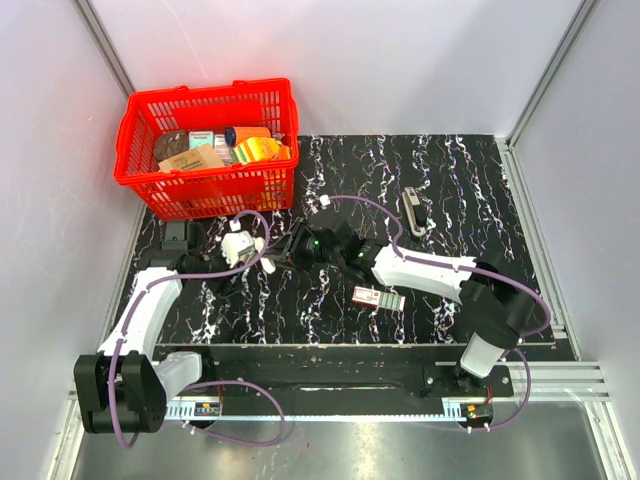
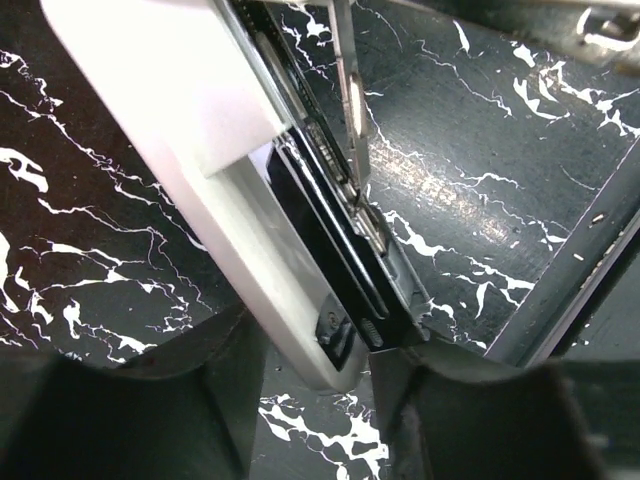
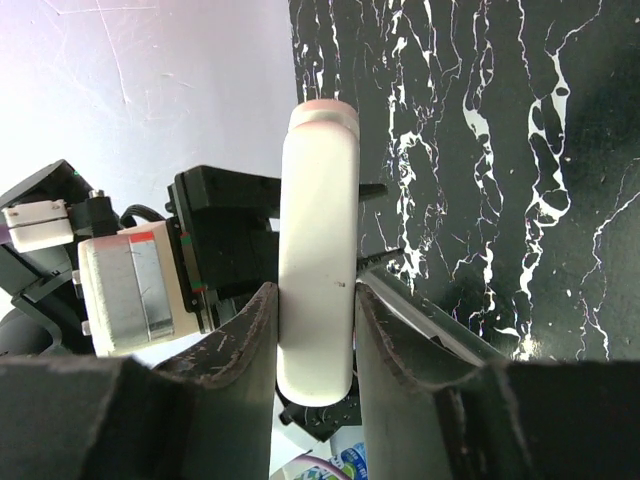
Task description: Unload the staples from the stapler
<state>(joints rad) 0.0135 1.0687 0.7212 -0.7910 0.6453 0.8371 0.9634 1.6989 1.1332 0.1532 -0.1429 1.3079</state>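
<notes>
White-bodied stapler [image 3: 318,200], black and metal inside, sits between the two arms over the tabletop [image 1: 470,180], near the red basket [image 1: 205,190]. Grip: right pincer [image 3: 316,300] clamped on its white body; left pincer [image 2: 320,355] straddles one end, fingers close either side, can't tell if it's gripping.

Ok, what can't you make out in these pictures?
Staples inside the stapler: left wrist view, channel dark and blurred.
Whether the left end effector grips it: same view, contact shadowed.
Stapler in top view: largely hidden by the right end effector.
Basket labels: top view, too small.
</notes>
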